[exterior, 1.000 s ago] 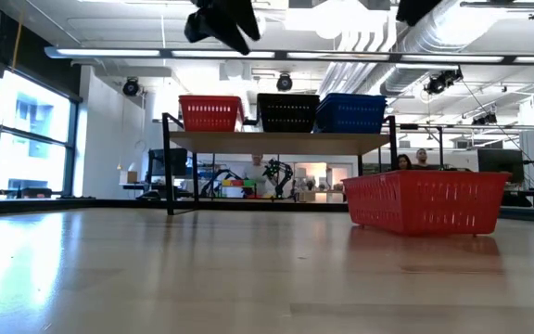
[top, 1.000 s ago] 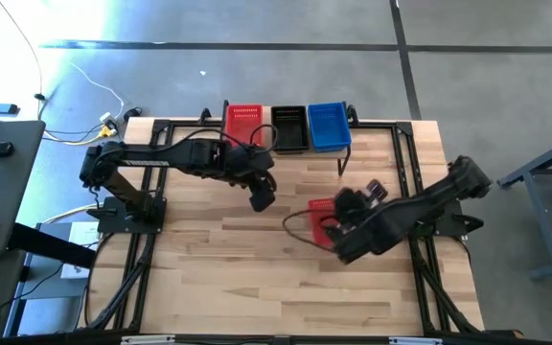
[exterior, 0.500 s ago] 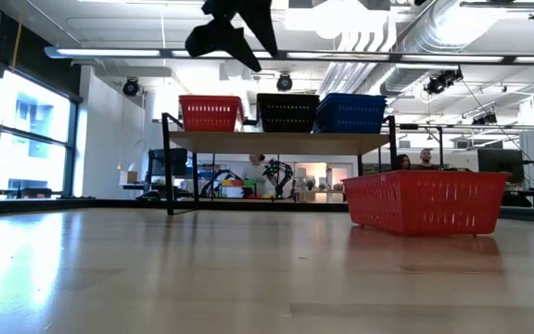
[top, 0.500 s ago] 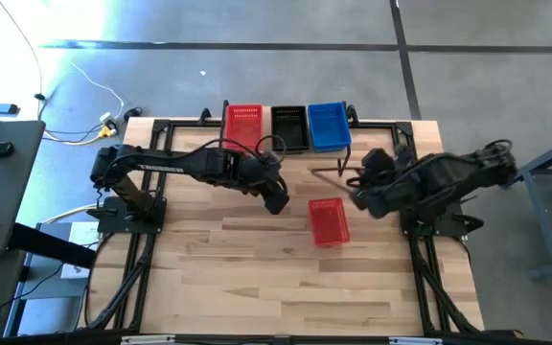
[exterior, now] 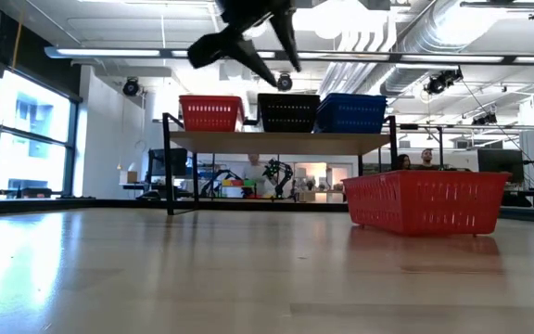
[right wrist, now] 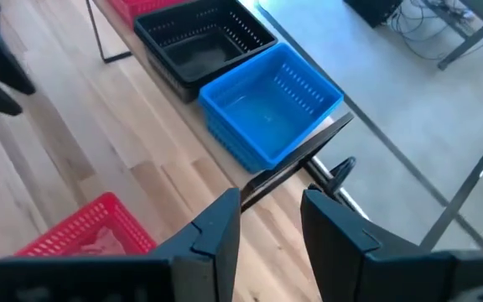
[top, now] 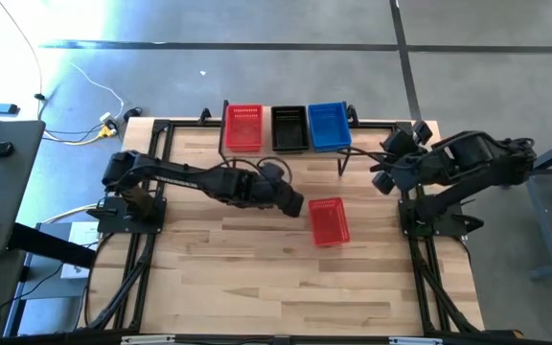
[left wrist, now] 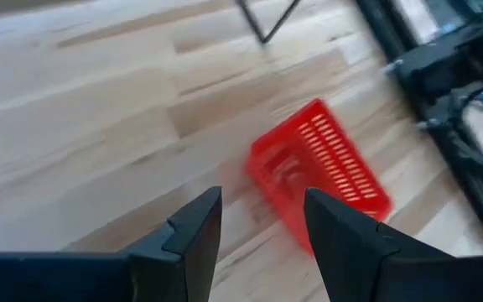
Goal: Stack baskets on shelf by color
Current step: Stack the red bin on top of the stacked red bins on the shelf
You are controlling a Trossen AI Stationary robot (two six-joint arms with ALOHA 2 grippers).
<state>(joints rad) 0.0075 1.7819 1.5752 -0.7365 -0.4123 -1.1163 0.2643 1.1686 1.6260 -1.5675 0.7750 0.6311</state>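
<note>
A loose red basket point(top: 329, 221) rests on its base on the tabletop, right of centre; it also shows as the red basket point(exterior: 425, 201) in the low view. On the shelf point(top: 345, 153) at the far edge stand a red basket point(top: 244, 127), a black basket point(top: 289, 127) and a blue basket point(top: 329, 126) side by side. My left gripper point(top: 295, 204) hangs open above the table, just left of the loose red basket point(left wrist: 319, 170). My right gripper point(top: 383, 163) is open, raised near the shelf's right end, to the right of the blue basket point(right wrist: 268, 102).
Black metal frame rails point(top: 405, 182) run along the table's left and right sides and the arm bases sit on them. Bare wooden tabletop point(top: 257, 278) lies toward the near edge. People point(exterior: 423, 158) show in the room beyond the table.
My right gripper has lifted away from the loose red basket and swung toward the far right, ending by the shelf's right end; the basket stays on the table. My left gripper has travelled right, toward that basket.
</note>
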